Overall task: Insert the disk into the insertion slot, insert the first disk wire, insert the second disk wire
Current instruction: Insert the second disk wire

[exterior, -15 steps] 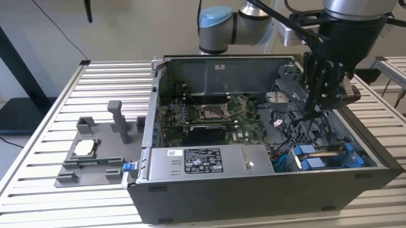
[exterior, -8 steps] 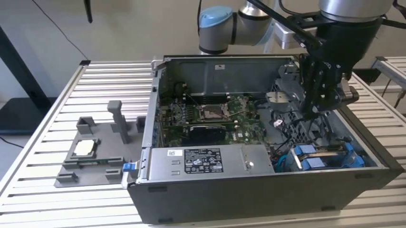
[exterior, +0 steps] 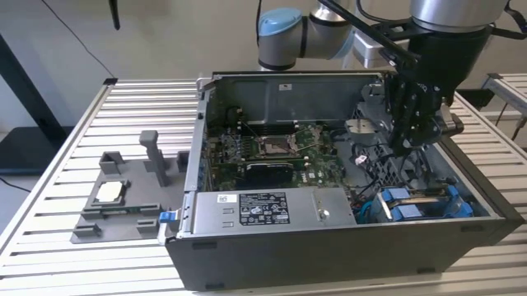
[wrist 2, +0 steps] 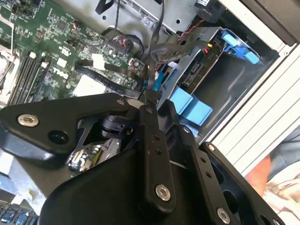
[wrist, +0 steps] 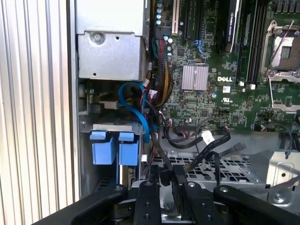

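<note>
The insertion slot is the grey bay with blue tabs at the front of the open computer case, on the exterior view's right. The disk sits inside it, its connector edge facing the case interior. The blue tabs show in both wrist views. My gripper hangs inside the case just behind the bay. It is part open around the black connector of a disk wire, whose black cable runs up toward the motherboard. A blue wire loops down beside the blue tabs; where it ends is hidden.
The grey power supply box fills the case's front. The motherboard with its silver processor socket lies behind it. Loose black cables cross a perforated metal plate. A grey fixture tray stands on the slatted table at the exterior view's left.
</note>
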